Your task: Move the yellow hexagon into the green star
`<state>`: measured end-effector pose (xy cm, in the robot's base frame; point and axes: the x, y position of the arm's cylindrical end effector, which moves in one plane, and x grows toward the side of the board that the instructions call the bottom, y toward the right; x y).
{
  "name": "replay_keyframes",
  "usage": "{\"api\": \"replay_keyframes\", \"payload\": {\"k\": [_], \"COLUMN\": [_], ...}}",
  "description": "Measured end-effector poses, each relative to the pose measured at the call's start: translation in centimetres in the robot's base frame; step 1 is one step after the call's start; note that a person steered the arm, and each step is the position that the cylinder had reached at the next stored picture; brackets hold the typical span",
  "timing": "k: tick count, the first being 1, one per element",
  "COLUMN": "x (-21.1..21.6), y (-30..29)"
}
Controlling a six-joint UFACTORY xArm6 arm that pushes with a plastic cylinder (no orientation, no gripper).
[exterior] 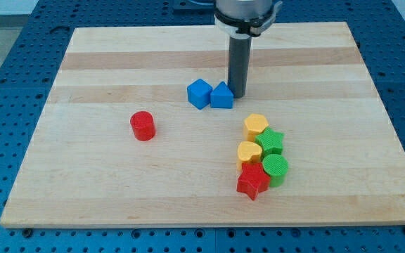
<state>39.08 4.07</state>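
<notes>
The yellow hexagon [256, 126] lies right of the board's middle, touching the upper left of the green star [271, 141]. My tip [238, 94] rests on the board above them, just right of a blue block with a pointed top [222, 95]. The tip stands about a block's width above the yellow hexagon and does not touch it.
A blue cube [199, 93] sits left of the pointed blue block. A yellow heart [249, 152], a green cylinder [275, 169] and a red star [252, 181] cluster below the green star. A red cylinder [143, 126] stands alone at the left. The wooden board [83, 183] ends near the cluster's bottom.
</notes>
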Motion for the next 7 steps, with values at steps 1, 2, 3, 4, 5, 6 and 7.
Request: {"api": "replay_keyframes", "payload": {"k": [1,2,3,4,5,6,7], "x": [0.0,0.0,0.4,2.4,3.7,5.1,7.2], "y": [0.2,5.1,11.9,12.2,7.1,1.9,-0.7]}}
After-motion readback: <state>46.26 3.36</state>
